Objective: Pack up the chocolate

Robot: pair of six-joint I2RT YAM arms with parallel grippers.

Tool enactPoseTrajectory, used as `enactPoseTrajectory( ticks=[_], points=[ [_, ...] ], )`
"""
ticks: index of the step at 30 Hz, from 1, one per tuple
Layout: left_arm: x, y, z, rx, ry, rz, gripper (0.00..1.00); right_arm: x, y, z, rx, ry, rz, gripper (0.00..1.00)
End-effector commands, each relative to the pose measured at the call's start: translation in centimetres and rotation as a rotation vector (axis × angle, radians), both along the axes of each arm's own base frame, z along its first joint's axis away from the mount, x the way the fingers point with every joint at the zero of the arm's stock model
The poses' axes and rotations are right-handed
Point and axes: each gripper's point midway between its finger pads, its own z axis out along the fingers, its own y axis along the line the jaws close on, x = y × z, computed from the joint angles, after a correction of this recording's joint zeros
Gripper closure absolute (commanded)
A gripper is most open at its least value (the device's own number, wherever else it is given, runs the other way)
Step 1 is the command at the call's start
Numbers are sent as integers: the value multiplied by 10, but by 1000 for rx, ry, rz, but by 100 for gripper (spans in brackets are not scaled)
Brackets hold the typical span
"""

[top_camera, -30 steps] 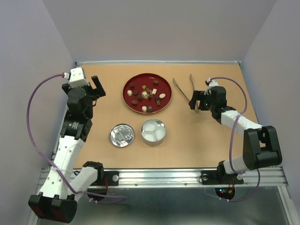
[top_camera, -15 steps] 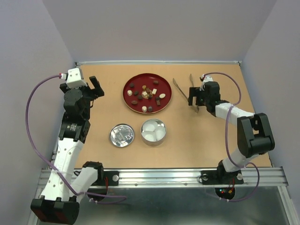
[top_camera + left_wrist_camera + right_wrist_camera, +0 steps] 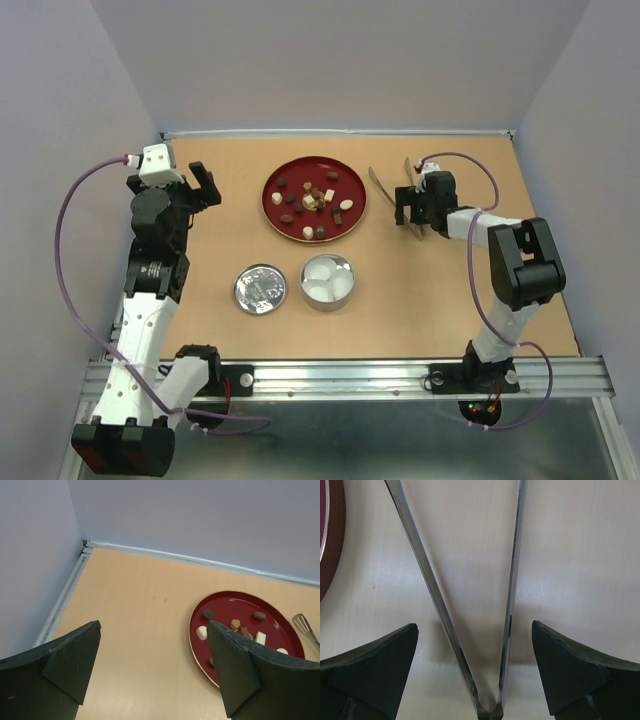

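the chocolate [image 3: 315, 200] lay scattered on the red plate [image 3: 352, 190] in the upper centre of the top view, as small dark brown, reddish brown and cream pieces. below the plate stood a round tin [image 3: 304, 280] holding white paper cups [image 3: 325, 282], with a round metal lid [image 3: 260, 288] just to its left. the left gripper [image 3: 203, 184] hung released at the upper left, its jaws wide and holding nothing; part of the plate showed at the right of its wrist view. the right gripper [image 3: 412, 207] was spread wide at the upper right, over the metal tongs [image 3: 427, 580]. in its wrist view the fingers [image 3: 375, 665] flanked the tongs' joined end at the bottom of the frame, apart from both blades.
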Motion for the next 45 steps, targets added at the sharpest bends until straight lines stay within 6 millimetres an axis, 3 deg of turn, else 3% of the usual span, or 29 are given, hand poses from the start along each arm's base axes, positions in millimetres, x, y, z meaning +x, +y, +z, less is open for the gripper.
enactPoseTrajectory(
  ticks=[1, 18, 19, 23, 26, 28, 45],
  points=[
    [2, -3, 11, -2, -52, -30, 1, 30, 11, 28, -20, -105, 20, 0],
    [1, -4, 13, -1, -67, -50, 1, 27, 1, -10, -178, -43, -22, 3],
    [1, -4, 13, -1, -67, -48, 1, 26, 0, -12, -183, -38, -22, 5],
    [1, -3, 13, -1, -67, -47, 1, 25, -3, -14, -198, -33, -33, 36],
    [1, -3, 12, 0, -64, -47, 1, 25, -1, -3, -184, -54, -28, 49],
    [1, -3, 13, -1, -67, -47, 1, 24, 2, 5, -169, -65, -20, 53],
    [0, -6, 13, -6, -73, -63, 1, -18, 21, 105, -64, -149, 0, 58]
  ],
)
